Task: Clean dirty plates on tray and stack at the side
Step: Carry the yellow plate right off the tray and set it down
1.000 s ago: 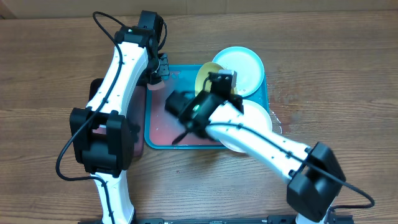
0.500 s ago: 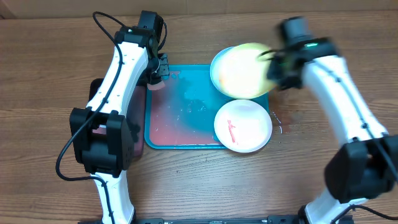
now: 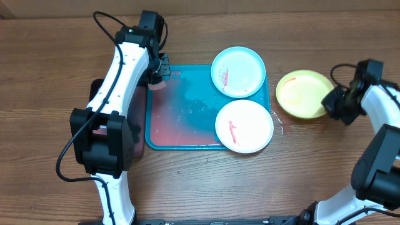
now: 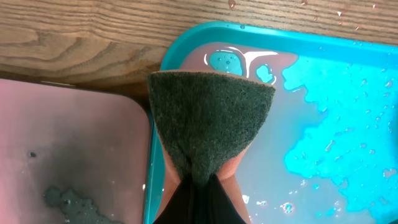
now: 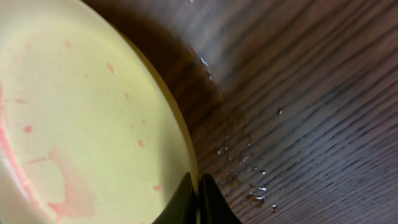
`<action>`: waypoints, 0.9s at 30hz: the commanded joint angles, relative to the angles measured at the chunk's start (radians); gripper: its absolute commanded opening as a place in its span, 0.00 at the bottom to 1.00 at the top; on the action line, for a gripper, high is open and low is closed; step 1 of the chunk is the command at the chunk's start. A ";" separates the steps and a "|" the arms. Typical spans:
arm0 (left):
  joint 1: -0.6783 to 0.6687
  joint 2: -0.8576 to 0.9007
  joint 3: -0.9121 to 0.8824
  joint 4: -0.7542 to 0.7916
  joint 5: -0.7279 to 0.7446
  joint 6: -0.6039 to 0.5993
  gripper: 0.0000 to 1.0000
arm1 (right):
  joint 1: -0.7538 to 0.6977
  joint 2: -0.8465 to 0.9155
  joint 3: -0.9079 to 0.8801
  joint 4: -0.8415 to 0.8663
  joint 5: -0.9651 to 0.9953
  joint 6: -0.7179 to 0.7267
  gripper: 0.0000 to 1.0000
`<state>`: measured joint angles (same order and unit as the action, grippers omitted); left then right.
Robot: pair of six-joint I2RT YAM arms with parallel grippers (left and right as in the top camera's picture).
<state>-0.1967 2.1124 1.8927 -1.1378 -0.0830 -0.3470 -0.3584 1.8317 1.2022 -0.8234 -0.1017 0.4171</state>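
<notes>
The teal tray (image 3: 181, 122) lies mid-table with a wet, reddish base. On its right side sit the light blue plate (image 3: 238, 72) and the white plate (image 3: 244, 125), both with red smears. The yellow-green plate (image 3: 303, 94) rests on the wood right of the tray; my right gripper (image 3: 334, 100) is shut on its right rim (image 5: 186, 149), which shows pinched between the fingertips in the right wrist view. My left gripper (image 3: 157, 80) is shut on a dark green scouring pad (image 4: 208, 121), held over the tray's (image 4: 186, 43) top left corner.
A dark tray with a pinkish, wet base (image 4: 68, 155) lies against the teal tray's left edge, under the left arm. Water drops (image 5: 249, 168) speckle the wood beside the yellow-green plate. Bare wood surrounds the trays.
My right arm has swung from over the tray to the right, carrying the yellow-green plate off the tray and down onto the table. The left arm has not moved.
</notes>
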 commanded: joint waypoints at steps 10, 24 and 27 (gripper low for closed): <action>-0.048 -0.005 -0.002 0.012 -0.003 -0.023 0.05 | 0.010 -0.048 -0.006 -0.069 -0.095 -0.070 0.49; -0.059 -0.005 -0.002 0.020 -0.003 -0.024 0.04 | 0.285 -0.115 0.009 -0.201 -0.175 -0.251 0.47; -0.059 -0.005 -0.002 0.021 -0.003 -0.024 0.04 | 0.343 -0.114 -0.041 -0.154 -0.127 -0.274 0.47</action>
<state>-0.2493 2.1124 1.8927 -1.1213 -0.0834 -0.3500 -0.0536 1.7214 1.2079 -1.0031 -0.2749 0.2058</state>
